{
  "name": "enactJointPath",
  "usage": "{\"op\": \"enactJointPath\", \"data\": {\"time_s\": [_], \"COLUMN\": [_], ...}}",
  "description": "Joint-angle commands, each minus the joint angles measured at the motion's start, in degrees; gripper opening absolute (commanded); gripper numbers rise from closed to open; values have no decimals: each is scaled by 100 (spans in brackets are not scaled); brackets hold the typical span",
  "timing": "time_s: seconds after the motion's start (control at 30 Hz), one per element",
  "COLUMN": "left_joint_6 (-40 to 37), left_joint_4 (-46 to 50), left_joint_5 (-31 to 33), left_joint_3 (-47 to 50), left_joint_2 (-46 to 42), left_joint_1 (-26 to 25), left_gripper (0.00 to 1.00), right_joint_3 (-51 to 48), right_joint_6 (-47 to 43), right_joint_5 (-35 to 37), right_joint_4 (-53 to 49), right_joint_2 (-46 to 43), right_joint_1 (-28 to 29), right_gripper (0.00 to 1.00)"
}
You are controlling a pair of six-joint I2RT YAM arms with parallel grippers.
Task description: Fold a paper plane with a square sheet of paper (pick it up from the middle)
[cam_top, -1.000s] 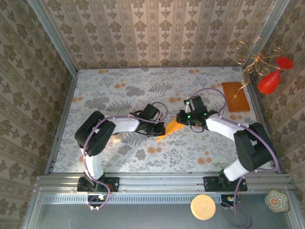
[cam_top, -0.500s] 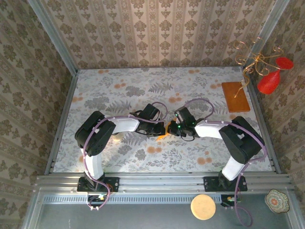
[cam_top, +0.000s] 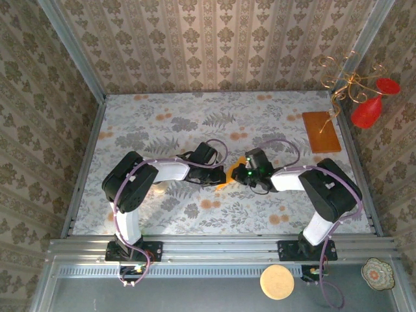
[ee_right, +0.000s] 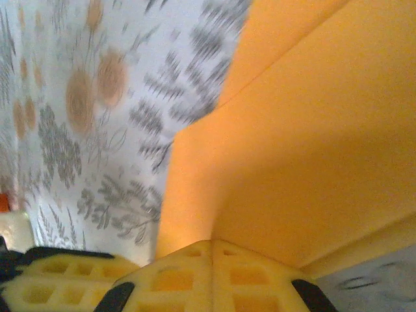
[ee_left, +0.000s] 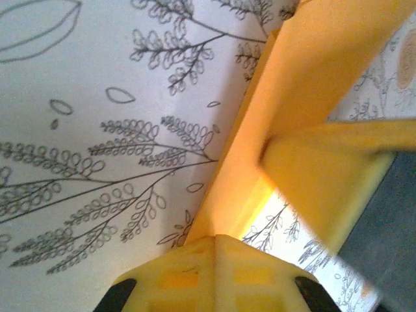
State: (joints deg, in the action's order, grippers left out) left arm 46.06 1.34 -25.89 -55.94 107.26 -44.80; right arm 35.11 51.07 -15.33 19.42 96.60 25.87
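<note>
Overhead, I see both arms folded inward to the middle of the table [cam_top: 162, 123]. The left gripper [cam_top: 220, 175] and right gripper [cam_top: 238, 174] sit just beside each other, with the square sheet of paper [cam_top: 225, 182] showing as a small orange patch between and under them.

On the left wrist view, the pads of the left gripper [ee_left: 214, 242] are pressed together. A folded edge of the sheet [ee_left: 325, 71] runs straight into their seam, so I judge it pinched there.

On the right wrist view, the right gripper [ee_right: 212, 246] is likewise closed, with the sheet [ee_right: 312, 130] meeting its tips and a crease line above.

Caution: both pinches lie close together on thin paper. Pulling the arms apart could tear it. Uneven motion could skew the crease. The heads are near enough to collide.
</note>
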Motion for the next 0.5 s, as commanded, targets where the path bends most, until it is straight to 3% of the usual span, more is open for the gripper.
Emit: {"op": "enactJointPath", "data": {"time_s": [0.0, 0.13, 0.27, 0.47], "left_joint_6": [155, 171, 128, 18], "left_joint_4": [964, 920, 947, 973], "left_joint_5": [201, 157, 144, 76], "left_joint_3": [443, 461, 404, 267], "left_joint_2": [269, 278, 238, 164], "left_joint_1": [-11, -20, -19, -7], "left_gripper": [0, 0, 0, 0], "right_joint_3": [-319, -299, 37, -43], "right_joint_6": [-333, -484, -512, -260], "right_joint_5": [980, 731, 971, 1015], "right_joint_4": [-214, -79, -670, -601], "right_joint_2": [123, 88, -28, -166], "right_joint_1": [-883, -1363, -1374, -1485], "right_gripper": [0, 0, 0, 1]}}
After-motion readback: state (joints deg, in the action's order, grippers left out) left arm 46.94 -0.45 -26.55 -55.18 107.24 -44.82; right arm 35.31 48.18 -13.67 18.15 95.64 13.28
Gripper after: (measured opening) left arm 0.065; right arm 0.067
